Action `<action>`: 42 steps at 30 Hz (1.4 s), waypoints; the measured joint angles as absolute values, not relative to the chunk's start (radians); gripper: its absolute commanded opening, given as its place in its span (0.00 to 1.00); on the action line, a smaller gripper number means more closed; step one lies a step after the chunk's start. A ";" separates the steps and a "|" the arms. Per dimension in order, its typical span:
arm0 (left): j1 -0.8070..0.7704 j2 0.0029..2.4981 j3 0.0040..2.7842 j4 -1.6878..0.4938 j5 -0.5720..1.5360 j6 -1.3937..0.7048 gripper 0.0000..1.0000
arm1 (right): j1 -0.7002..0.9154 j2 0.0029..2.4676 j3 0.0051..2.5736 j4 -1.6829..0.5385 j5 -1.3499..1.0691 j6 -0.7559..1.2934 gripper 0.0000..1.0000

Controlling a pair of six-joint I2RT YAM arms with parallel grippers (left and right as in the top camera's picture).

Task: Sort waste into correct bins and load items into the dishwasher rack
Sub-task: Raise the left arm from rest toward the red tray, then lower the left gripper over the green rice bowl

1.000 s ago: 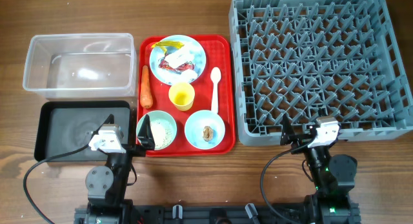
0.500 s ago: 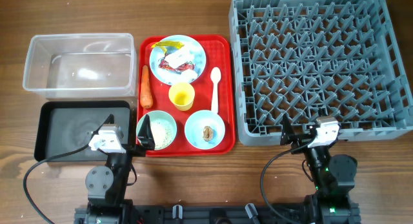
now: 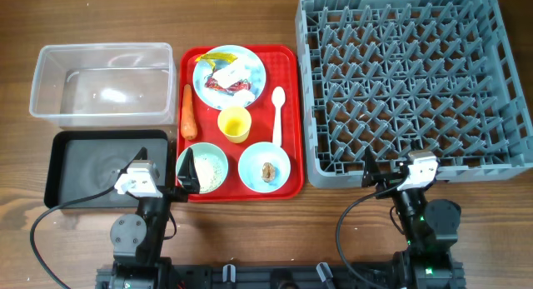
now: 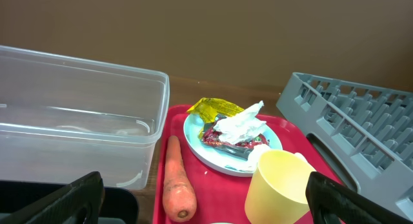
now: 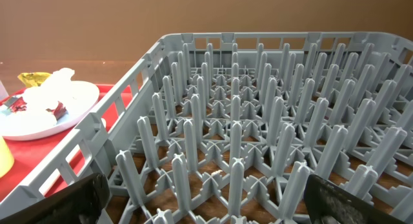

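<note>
On the red tray, a pale blue plate (image 3: 202, 73) holds red-white wrappers (image 3: 221, 83), white tissue (image 4: 239, 124) and a yellow scrap (image 4: 216, 108). An orange carrot (image 3: 189, 112), a yellow cup (image 3: 234, 123) and a white spoon (image 3: 278, 114) lie beside it. One near bowl (image 3: 202, 167) holds rice and the other (image 3: 264, 166) a brown lump. The clear tub (image 3: 102, 81) and black tray (image 3: 83, 168) stand empty at the left, and the grey rack (image 3: 412, 81) at the right. My left gripper (image 4: 206, 201) is open before carrot and cup. My right gripper (image 5: 210, 201) is open at the rack's near edge.
The red serving tray (image 3: 291, 114) lies between the bins and the rack, close to both. Both arm bases stand at the table's near edge, with cables looping above the wood. Bare wooden table shows in front of the tray and rack.
</note>
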State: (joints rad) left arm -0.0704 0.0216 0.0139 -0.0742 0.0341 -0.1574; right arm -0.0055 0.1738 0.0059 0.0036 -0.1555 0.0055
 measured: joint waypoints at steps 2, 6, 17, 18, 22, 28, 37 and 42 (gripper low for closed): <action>-0.070 0.022 0.014 -0.073 0.034 -0.157 1.00 | -0.006 0.174 0.006 0.004 -0.155 0.006 1.00; -0.070 0.022 0.013 -0.018 0.078 -0.157 1.00 | -0.006 0.174 0.006 0.004 -0.155 0.006 1.00; -0.070 0.026 0.260 -0.190 0.182 -0.154 1.00 | -0.006 0.174 0.006 0.004 -0.155 0.006 1.00; -0.070 0.035 0.306 -0.223 0.183 -0.154 1.00 | -0.006 0.174 0.006 0.004 -0.155 0.006 1.00; -0.070 0.118 0.442 -0.309 0.185 -0.154 1.00 | -0.006 0.174 0.006 0.004 -0.155 0.006 1.00; -0.071 0.366 0.706 -0.501 0.185 -0.150 1.00 | -0.006 0.174 0.006 0.004 -0.155 0.006 1.00; -0.071 0.901 1.312 -1.024 0.185 -0.147 1.00 | -0.006 0.174 0.006 0.004 -0.155 0.006 1.00; -0.072 1.018 1.346 -1.098 0.186 -0.147 0.98 | -0.006 0.174 0.006 0.004 -0.155 0.006 1.00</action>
